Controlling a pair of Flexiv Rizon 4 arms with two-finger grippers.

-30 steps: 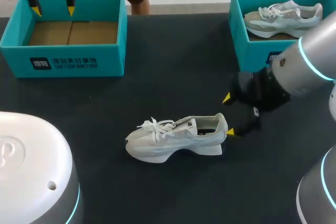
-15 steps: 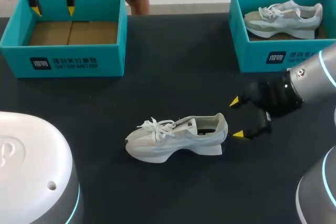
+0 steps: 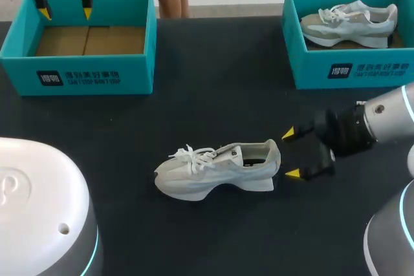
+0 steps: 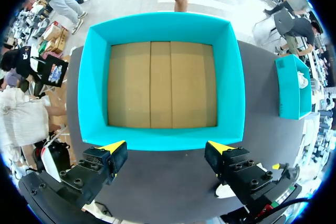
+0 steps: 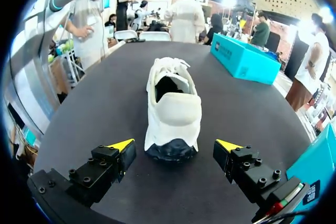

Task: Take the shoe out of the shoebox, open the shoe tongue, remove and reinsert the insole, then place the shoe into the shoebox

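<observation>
Shoe (image 3: 217,169) judged light, upper soft, heel (image 3: 272,157) stiffer: heel being favoured as grip point. Right gripper (image 3: 291,154) being presented spread just behind it.

Black table (image 3: 213,82) bearing a second teal shoebox (image 3: 310,72) at its far right corner. Inside this box a pale grey-and-white sneaker (image 3: 349,22) rests on a brown cardboard floor (image 3: 321,44). Its toe points toward the table's middle, and its white laces lie on top.
</observation>
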